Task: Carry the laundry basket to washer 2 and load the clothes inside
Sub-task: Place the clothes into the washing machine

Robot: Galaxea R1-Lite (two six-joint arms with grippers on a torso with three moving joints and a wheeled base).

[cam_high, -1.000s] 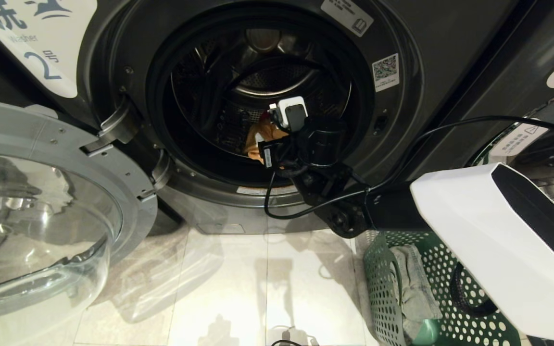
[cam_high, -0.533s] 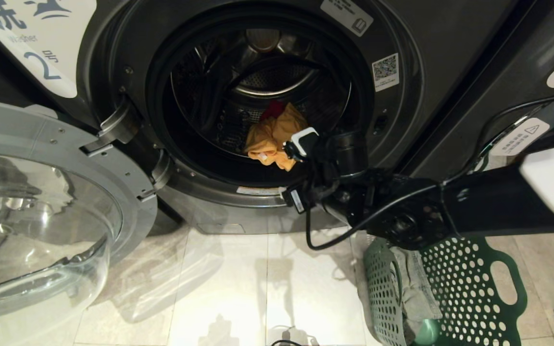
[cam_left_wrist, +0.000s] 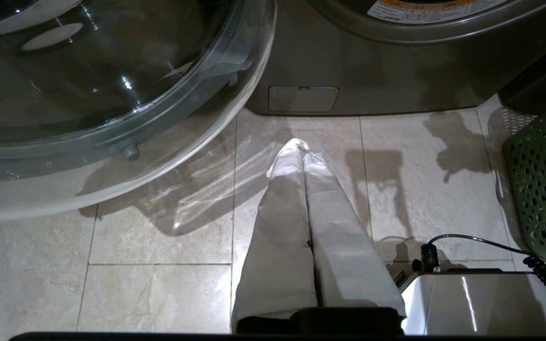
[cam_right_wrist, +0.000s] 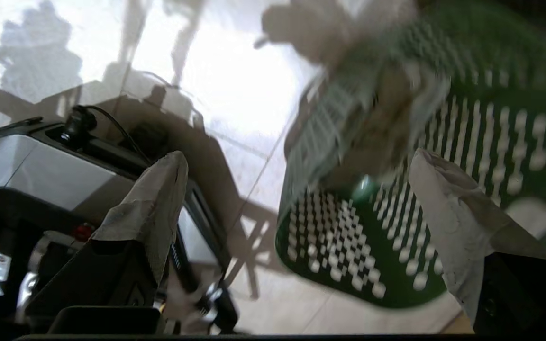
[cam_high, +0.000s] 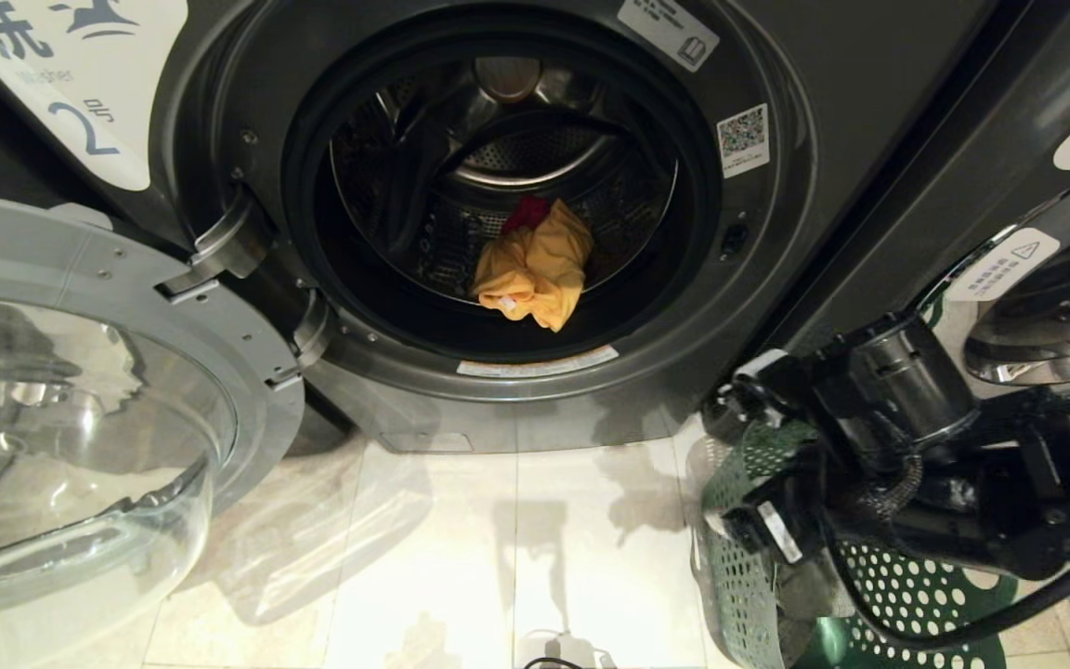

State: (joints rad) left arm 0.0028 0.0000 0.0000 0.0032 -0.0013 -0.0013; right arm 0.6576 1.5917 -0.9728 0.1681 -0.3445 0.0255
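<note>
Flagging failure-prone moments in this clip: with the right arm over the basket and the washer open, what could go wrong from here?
The right gripper, open above the laundry basket, might catch the perforated wall rather than the grey garment and tip the basket.

The open door of washer 2 juts over the floor; a loaded swing could clip it.

The yellow garment lies near the drum's front lip and may slide out.

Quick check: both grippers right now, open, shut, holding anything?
Left gripper: shut, empty.
Right gripper: open, empty, over the dark green perforated plastic laundry basket.
</note>
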